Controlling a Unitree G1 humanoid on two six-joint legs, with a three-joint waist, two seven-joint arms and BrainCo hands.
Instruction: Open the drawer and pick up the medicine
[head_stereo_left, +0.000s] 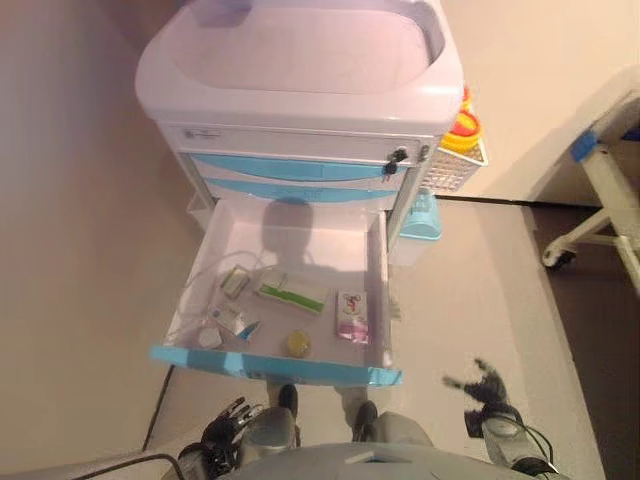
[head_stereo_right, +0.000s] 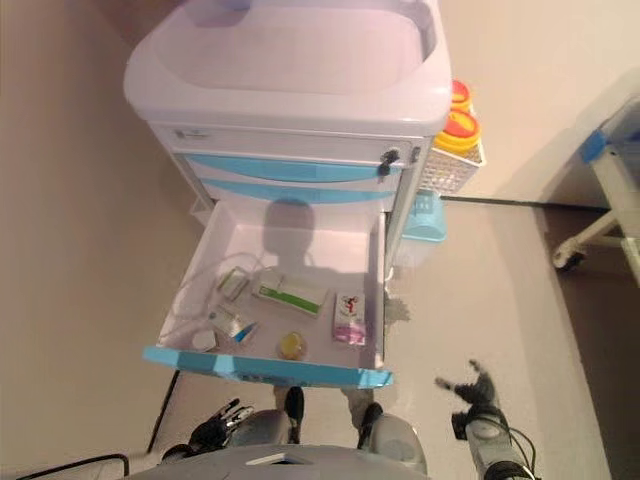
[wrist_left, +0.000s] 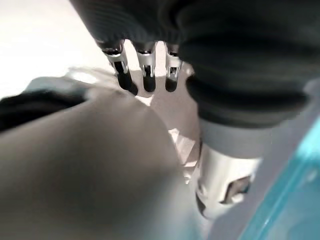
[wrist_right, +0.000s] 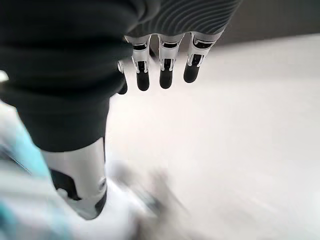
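Pale floor surrounds the cart (head_stereo_left: 300, 60), whose open drawer (head_stereo_left: 275, 365) holds the medicine box (head_stereo_left: 352, 316) near its right wall; our left hand (head_stereo_left: 228, 420) and right hand (head_stereo_left: 486, 385) hang slack-fingered and empty, so we judge the box light, stiff, best pinched across its long edges.

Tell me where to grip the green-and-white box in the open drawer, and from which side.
Probably from above, pinching across the narrow width of the green-and-white box. It lies flat on the floor of the drawer, slightly angled, with free space along both long edges; the walls block a side approach.
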